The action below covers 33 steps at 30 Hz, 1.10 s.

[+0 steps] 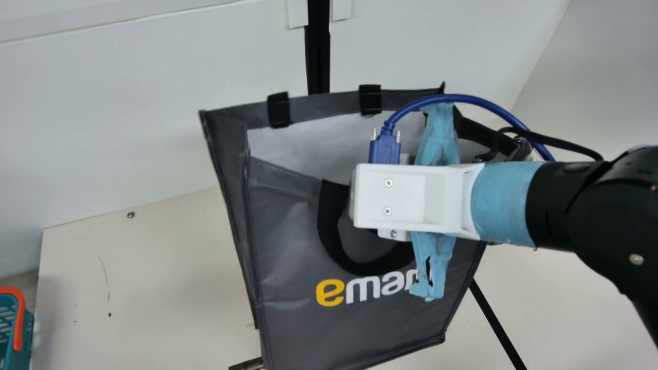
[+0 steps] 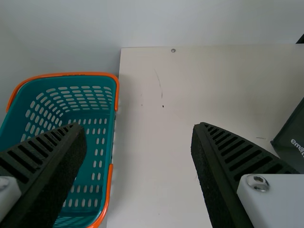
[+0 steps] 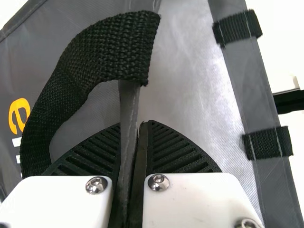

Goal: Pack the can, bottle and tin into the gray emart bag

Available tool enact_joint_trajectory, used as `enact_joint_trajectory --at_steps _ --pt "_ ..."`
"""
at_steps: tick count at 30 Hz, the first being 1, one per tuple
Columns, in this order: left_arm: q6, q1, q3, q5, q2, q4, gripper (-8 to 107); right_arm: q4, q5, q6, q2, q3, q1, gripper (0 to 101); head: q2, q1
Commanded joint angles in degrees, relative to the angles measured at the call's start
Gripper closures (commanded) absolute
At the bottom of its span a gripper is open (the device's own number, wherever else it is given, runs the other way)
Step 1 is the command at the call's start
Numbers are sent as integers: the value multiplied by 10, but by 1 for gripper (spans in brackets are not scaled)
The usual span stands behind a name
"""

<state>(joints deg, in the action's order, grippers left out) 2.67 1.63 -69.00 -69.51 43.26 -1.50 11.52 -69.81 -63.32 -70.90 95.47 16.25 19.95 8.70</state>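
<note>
The gray emart bag (image 1: pixel 308 318) hangs with its mouth partly open in the main view. My right gripper (image 1: pixel 354 200) is over its front rim, seen from behind. In the right wrist view my right gripper (image 3: pixel 135 137) is shut on the bag's rim (image 3: pixel 128 109), beside the black strap handle (image 3: pixel 95 52). My left gripper (image 2: pixel 137 147) stands open in the left wrist view, nothing between its fingers, with the teal basket on one side and the bag's corner (image 2: pixel 289 147) on the other.
The teal basket with orange trim (image 2: pixel 102 137) stands beside the cream table (image 2: pixel 156 180); its edge (image 1: pixel 18 318) shows in the main view. A black pole (image 1: pixel 318 51) rises behind the bag. A blue cable (image 1: pixel 473 100) loops over my right wrist.
</note>
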Motion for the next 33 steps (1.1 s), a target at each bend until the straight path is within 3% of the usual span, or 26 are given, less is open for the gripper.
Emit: enact_joint_trajectory --at_steps 1,11,33 --pt "0 0 0 0 0 0 9 1 -1 3 3 -7 2 101 0 13" --pt "0 0 0 0 0 0 9 -3 -1 25 19 -33 25 101 0 13" --pt "0 0 0 0 0 0 9 -79 -1 137 57 -42 129 28 0 13"
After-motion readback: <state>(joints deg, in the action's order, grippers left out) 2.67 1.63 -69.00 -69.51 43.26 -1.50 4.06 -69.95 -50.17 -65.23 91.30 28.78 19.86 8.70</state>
